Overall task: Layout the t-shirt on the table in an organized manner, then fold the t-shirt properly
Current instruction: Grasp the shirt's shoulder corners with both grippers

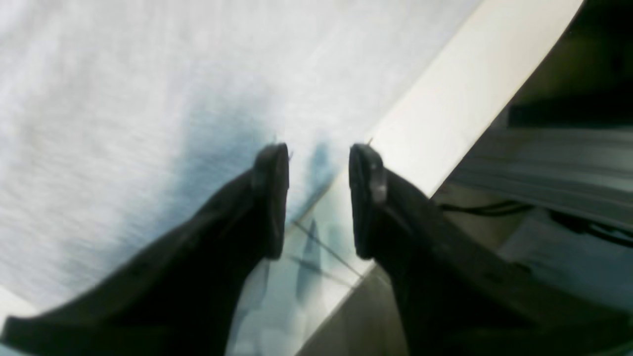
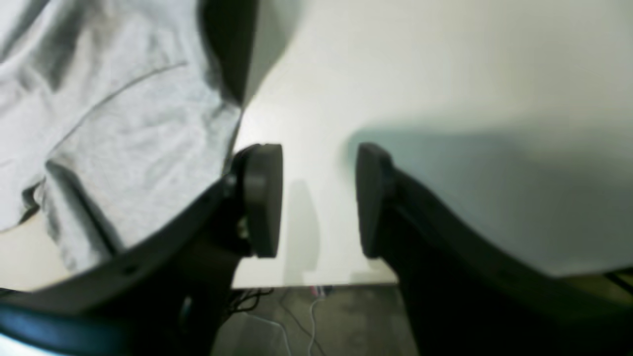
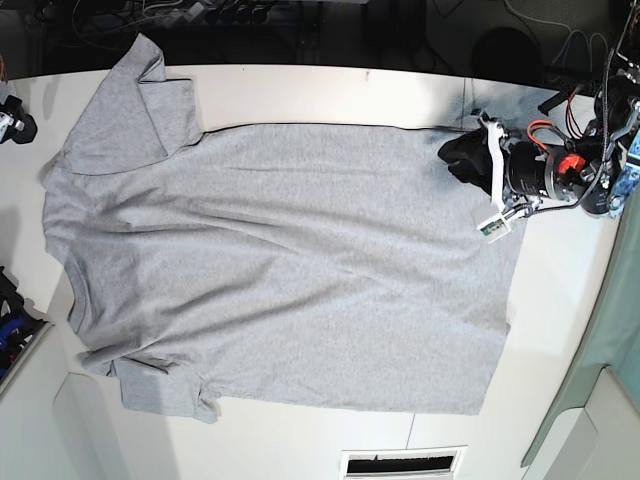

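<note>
The light grey t-shirt (image 3: pixel 290 270) lies spread flat on the white table (image 3: pixel 560 300), collar end to the left and hem to the right. Its plain side is up; no lettering shows. My left gripper (image 3: pixel 458 152) is open and empty over the shirt's upper right hem corner. In the left wrist view its fingertips (image 1: pixel 319 198) straddle the shirt's (image 1: pixel 123 123) edge beside a strip of bare table (image 1: pixel 470 99). My right gripper (image 2: pixel 319 198) is open and empty over bare table (image 2: pixel 445 74), next to a rumpled sleeve (image 2: pixel 123 123). I cannot make it out in the base view.
The upper left sleeve (image 3: pixel 140 110) is folded over itself. Cables and dark clutter (image 3: pixel 300 20) lie beyond the table's far edge. A white slotted panel (image 3: pixel 400 463) sits at the near edge. The floor with cables (image 2: pixel 296 316) shows below the table edge.
</note>
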Controlling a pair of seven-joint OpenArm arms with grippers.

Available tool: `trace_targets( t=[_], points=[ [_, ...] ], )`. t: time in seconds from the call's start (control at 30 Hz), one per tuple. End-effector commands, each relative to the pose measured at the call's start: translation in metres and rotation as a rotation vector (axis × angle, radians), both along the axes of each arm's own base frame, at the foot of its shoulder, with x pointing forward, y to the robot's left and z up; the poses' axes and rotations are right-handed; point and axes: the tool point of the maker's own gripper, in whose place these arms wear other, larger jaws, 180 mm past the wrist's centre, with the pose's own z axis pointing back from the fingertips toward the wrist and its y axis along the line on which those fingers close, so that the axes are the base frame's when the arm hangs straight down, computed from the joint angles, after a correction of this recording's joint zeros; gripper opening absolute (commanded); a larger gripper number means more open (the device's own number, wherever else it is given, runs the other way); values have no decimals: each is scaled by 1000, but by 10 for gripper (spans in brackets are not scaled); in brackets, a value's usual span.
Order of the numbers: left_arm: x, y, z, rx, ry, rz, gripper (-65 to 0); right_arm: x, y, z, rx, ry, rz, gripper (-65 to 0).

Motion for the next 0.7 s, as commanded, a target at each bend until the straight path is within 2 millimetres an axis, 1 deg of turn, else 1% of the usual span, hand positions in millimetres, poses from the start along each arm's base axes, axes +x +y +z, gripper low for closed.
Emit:
trace_targets(
  t=[0.0, 0.1, 0.17, 0.23, 0.37, 0.43, 0.5, 0.67],
  points=[
    [6, 1, 8, -22, -29, 22, -406, 4, -9, 11, -25, -25, 15, -403],
    [10, 8, 12, -55, -47, 106, -375, 1, 2, 3, 1, -9, 17, -400],
    [14, 18, 16, -70, -66, 164, -361, -3, 11, -3, 25, 7, 21, -348],
    [19, 29, 23, -85, -84, 220, -361, -6, 23, -11, 49, 23, 32, -294],
    [24, 53, 34, -94, -117, 307, -352, -10, 50, -24, 94, 55, 75, -289],
    [24, 62, 35, -86, -123, 340, -309, -12, 62, -29, 109, 71, 107, -290],
    [23, 72, 34, -67, -120, 381, -286, -12, 72, -33, 129, 79, 135, -290],
    [18, 99, 25, 28, -131, 470, -286, -16, 91, -36, 167, 105, 177, -290]
  ],
)
